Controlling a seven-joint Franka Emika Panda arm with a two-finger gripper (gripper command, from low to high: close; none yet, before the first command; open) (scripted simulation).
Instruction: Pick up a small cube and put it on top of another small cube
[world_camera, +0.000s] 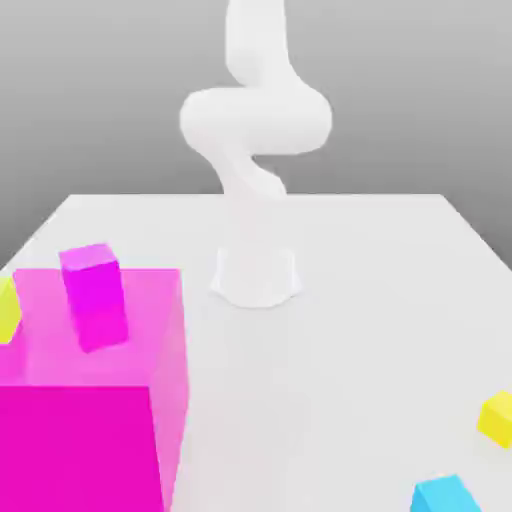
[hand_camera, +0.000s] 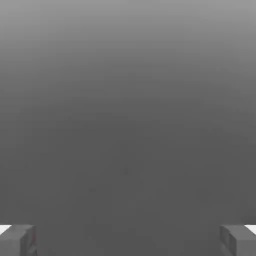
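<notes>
Gripper (hand_camera: 128, 240) spread wide on nothing, small yellow cube (world_camera: 496, 417) and cyan cube (world_camera: 445, 496) sitting near each other at exterior view's right, well apart from the big magenta block (world_camera: 90, 400), so probably risking a clipped neighbour on descent.

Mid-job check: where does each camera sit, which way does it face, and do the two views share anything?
Exterior view: off the arm, facing the white arm and its base across the white table; magenta, yellow and blue cubes show.
Hand view: on the hand, facing plain grey background; two fingertips stand wide apart, nothing between.
Shared: the grey background alone.
</notes>
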